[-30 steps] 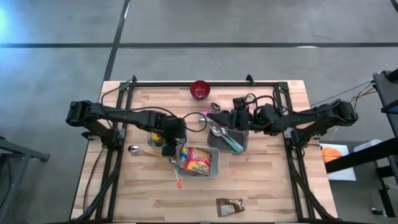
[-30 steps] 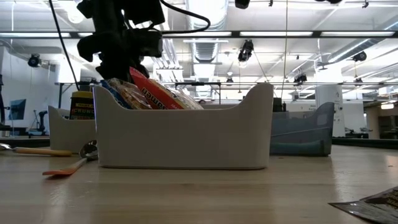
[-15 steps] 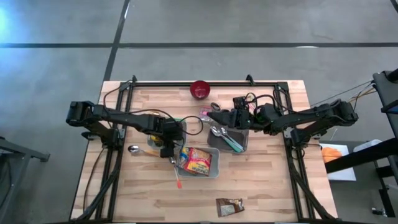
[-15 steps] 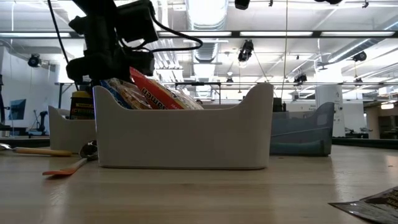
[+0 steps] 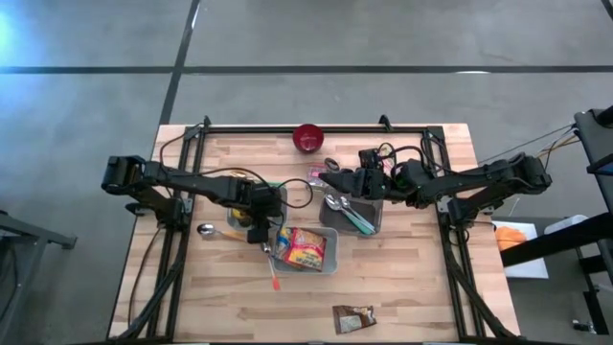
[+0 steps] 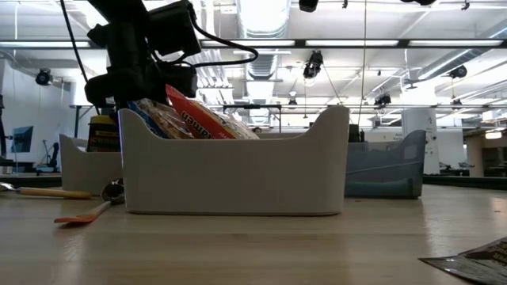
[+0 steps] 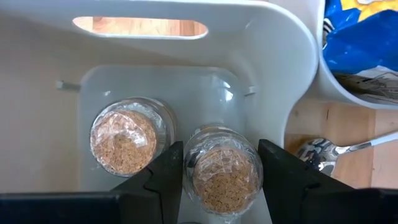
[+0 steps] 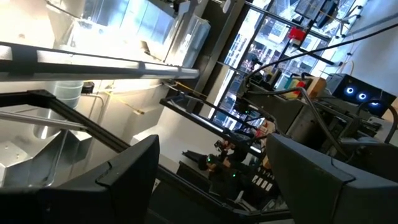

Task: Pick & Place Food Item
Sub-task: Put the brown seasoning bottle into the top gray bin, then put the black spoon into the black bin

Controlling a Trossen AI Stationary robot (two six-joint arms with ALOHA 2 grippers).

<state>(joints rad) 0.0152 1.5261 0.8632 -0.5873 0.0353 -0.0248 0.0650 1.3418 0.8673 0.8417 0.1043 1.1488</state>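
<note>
From above I see my left gripper (image 5: pixel 257 217) reaching down into a small white bin (image 5: pixel 238 213) near the middle of the bench, toward its left edge. Through the left wrist camera its two dark fingers (image 7: pixel 163 180) stand on either side of a clear jar (image 7: pixel 221 170) with a film-wrapped cork stopper; they look pressed to its sides, though I cannot be sure the grip is firm. A second, matching jar (image 7: pixel 126 137) sits just beside it in the same bin. Next to this bin, toward the bench's front edge, a larger white bin (image 5: pixel 307 249) holds a red and yellow snack packet (image 5: pixel 303 245), and an orange-handled spoon (image 5: pixel 270 267) lies on the wood alongside it. My right gripper (image 5: pixel 330 179) hangs over a grey bin of cutlery (image 5: pixel 351 213) near the bench's centre, fingers spread wide with nothing between them. A red bowl (image 5: pixel 307 138) sits at the back edge, and a brown wrapper (image 5: pixel 353 318) lies near the front edge.
</note>
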